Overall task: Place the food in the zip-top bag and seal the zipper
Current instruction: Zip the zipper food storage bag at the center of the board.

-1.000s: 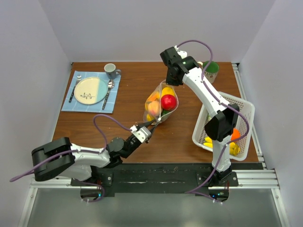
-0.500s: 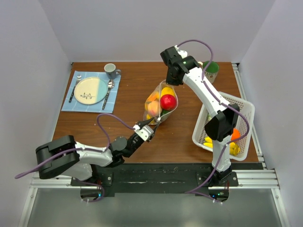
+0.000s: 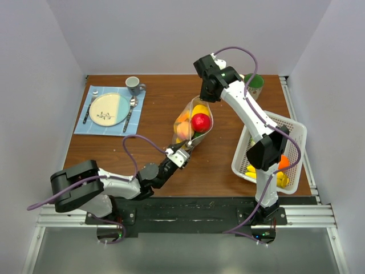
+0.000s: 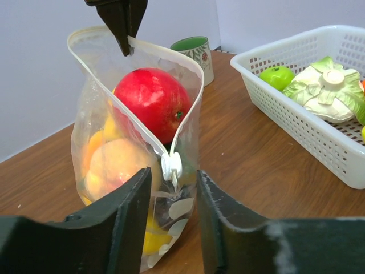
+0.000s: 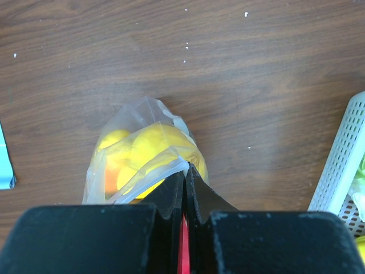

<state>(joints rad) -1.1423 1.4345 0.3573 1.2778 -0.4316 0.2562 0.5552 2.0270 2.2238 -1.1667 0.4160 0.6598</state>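
Observation:
The zip-top bag (image 3: 183, 136) stands mid-table with its mouth open and holds food: a red apple (image 3: 201, 122), a peach (image 4: 114, 165) and yellow pieces (image 5: 154, 149). My right gripper (image 3: 203, 98) is shut on the far end of the bag's mouth edge (image 5: 171, 167) and holds it up. My left gripper (image 3: 183, 150) is open at the bag's near end. In the left wrist view its fingers (image 4: 128, 220) stand on either side of the bag's corner, just below the white slider (image 4: 171, 166) of the zipper (image 4: 122, 108), without touching it.
A white slotted basket (image 3: 296, 132) at the right holds a cabbage (image 4: 328, 91), a green apple (image 4: 278, 76) and other pieces. A green cup (image 3: 254, 81) stands behind the bag. A blue placemat with plate (image 3: 109, 109), cutlery and a grey mug (image 3: 134, 85) lies far left.
My left arm has reached forward and right, bringing its open gripper up to the bag's near end. The right gripper and the bag have stayed put.

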